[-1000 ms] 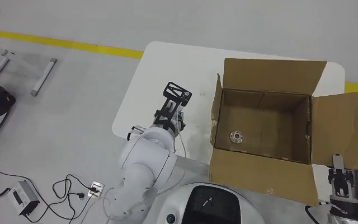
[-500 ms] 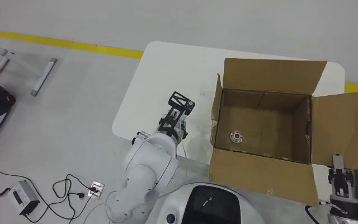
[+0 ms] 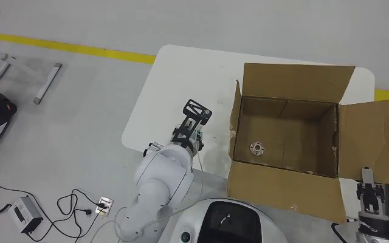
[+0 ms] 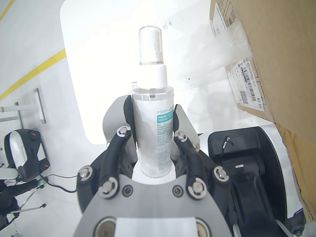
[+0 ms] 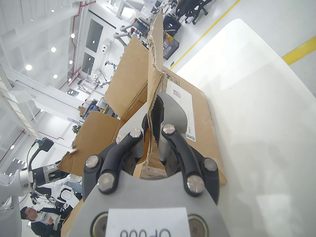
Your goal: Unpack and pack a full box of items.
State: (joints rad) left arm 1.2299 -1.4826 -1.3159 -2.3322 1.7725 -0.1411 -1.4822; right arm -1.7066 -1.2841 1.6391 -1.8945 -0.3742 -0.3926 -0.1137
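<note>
The left gripper (image 4: pixel 153 110) sat farther toward 12 o'clock over the bench (image 3: pixel 182 79) a second ago, with its wrist turned another way. By half a second ago it had drawn back a little toward 6 o'clock and swung its wrist round. Since then it has not moved. It is clamped on the body of a bottle (image 4: pixel 154 94), whose capped top sticks out past the fingertips. It holds the bottle above the bench at the box's (image 3: pixel 279 182) 9 o'clock, near the side wall but apart from it.

The right gripper (image 5: pixel 154 122) has kept its place at the box's 4 o'clock corner. It is pinched on the torn edge of the flap (image 5: pixel 154 57) there, probably to keep the box steady and open. The box has not shifted, and one small ring (image 3: pixel 257 147) lies on its floor toward 8 o'clock.

With the box nearly bare and the bottle outside it, I judge this a turning point: either the bottle is about to be set down, or packing begins with it. The pause fits either reading.
</note>
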